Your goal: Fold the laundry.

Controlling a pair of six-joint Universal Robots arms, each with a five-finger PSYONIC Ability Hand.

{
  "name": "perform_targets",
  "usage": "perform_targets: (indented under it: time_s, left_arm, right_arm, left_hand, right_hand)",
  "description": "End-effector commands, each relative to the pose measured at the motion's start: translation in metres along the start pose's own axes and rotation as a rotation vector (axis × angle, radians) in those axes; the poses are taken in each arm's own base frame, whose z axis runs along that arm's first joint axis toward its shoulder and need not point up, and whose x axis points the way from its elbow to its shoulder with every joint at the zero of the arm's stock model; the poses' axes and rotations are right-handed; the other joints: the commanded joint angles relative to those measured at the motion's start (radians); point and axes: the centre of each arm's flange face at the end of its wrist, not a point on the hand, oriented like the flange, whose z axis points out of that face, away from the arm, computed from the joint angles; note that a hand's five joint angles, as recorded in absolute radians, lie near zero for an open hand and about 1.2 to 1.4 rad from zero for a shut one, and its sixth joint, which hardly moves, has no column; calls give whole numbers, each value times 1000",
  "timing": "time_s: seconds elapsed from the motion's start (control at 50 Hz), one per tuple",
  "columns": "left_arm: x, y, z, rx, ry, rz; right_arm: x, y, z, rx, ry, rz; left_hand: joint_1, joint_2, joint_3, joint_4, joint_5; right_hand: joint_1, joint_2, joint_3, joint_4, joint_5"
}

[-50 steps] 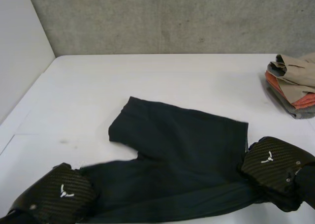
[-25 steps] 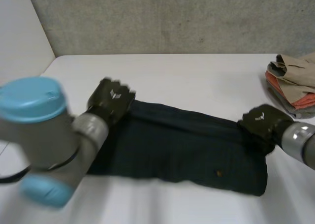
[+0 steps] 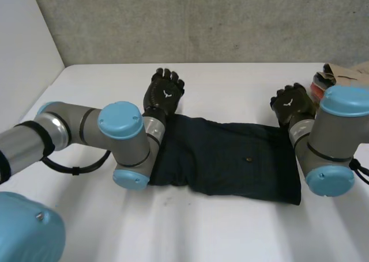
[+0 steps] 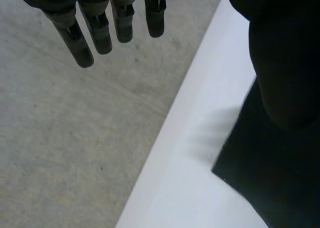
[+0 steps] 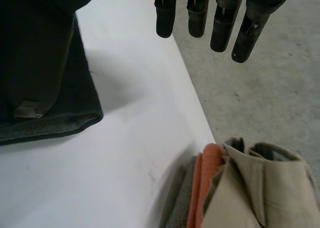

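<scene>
A dark garment [image 3: 230,158] lies folded into a long rectangle across the middle of the white table [image 3: 230,83]. My left hand [image 3: 164,95] hovers just past its far left corner, fingers straight and empty. In the left wrist view the fingers [image 4: 100,27] point out over the table's far edge, and the garment's corner [image 4: 270,173] lies beside the palm. My right hand [image 3: 293,103] is off the far right corner, also open. In the right wrist view the fingers [image 5: 200,15] hold nothing, and the garment's hemmed edge [image 5: 45,123] lies beside them.
A stack of folded clothes, beige over orange and grey [image 5: 250,188], sits at the table's far right [image 3: 340,72], close to my right arm. A grey wall [image 3: 202,20] runs behind the table's far edge. Both wrists lie low beside the garment's ends.
Both hands carried the garment's near edge over to the far edge, folding it in half. They then let go and now stand open beyond the far corners.
</scene>
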Motion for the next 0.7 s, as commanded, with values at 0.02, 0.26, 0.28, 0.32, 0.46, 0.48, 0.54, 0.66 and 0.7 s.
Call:
perform_targets:
  time_s: [0.02, 0.26, 0.28, 0.32, 0.46, 0.48, 0.54, 0.66, 0.7]
  left_arm:
    - [-21, -28, -24, 58, -37, -16]
    - [-39, -38, -69, 18, -5, -134]
    - [-39, -39, -71, 15, -3, -146]
    - [-39, -39, -77, 11, 7, -178]
    - [-37, -35, -84, -10, 22, -194]
    - [-36, -33, -85, -15, 24, -193]
    - [-36, -32, -85, -18, 25, -195]
    - [-42, -35, -90, -14, 17, -197]
    - [-45, -38, -91, -8, 13, -197]
  right_arm:
    - [26, -20, -54, -4, -16, 194]
    - [5, 7, -119, -154, -313, 473]
    - [5, 11, -119, -161, -313, 479]
    - [1, 20, -118, -175, -317, 491]
    - [-7, 28, -114, -167, -314, 490]
    - [-11, 32, -111, -176, -319, 492]
    - [-15, 37, -106, -186, -324, 491]
    - [3, 45, -101, -181, -266, 456]
    - [15, 48, -104, -181, -238, 376]
  left_hand:
    - [-20, -28, -33, -28, -45]
    - [-20, -28, -33, -28, -45]
    - [-20, -28, -33, -28, -45]
    - [-20, -28, -33, -28, -45]
    - [-20, -28, -33, -28, -45]
    - [-20, -28, -33, -28, -45]
    - [-20, -28, -33, -28, -45]
    - [-20, -28, -33, -28, -45]
    - [-20, -28, -33, -28, -45]
  right_hand:
    - [-26, -48, -32, -57, -68]
    - [-26, -48, -32, -57, -68]
    - [-26, -48, -32, -57, -68]
    - [4, -18, -2, -27, -38]
    - [262, 240, 256, 231, 220]
    - [400, 378, 393, 368, 358]
    - [962, 940, 956, 931, 920]
    - [1196, 1174, 1189, 1164, 1154]
    - [1196, 1174, 1189, 1164, 1154]
